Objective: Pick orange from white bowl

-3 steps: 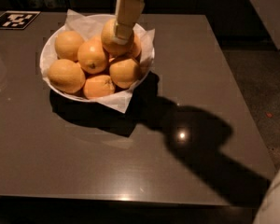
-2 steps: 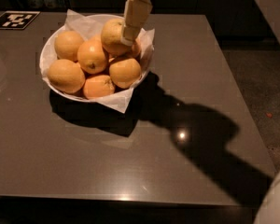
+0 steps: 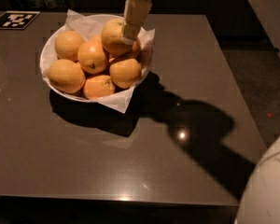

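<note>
The white bowl (image 3: 45,55), lined with crinkled white paper, stands at the table's back left and holds several round orange fruits. The orange (image 3: 112,35), paler and yellowish, sits highest at the back right of the pile. My gripper (image 3: 129,33) comes down from the top of the view and is open at the orange's right side; its tan finger (image 3: 134,10) covers part of the rind. The orange is slightly above the deeper-orange fruits (image 3: 92,56) around it. The far finger is hidden behind the orange.
The bowl rests on a dark glossy table (image 3: 130,162). A black-and-white marker tag (image 3: 15,19) lies at the back left corner. A white rounded robot part (image 3: 269,185) fills the bottom right. The floor (image 3: 256,69) lies beyond the table's right edge.
The gripper's arm has tilted and shifted slightly right while staying at the orange. The other fruits have not moved.
</note>
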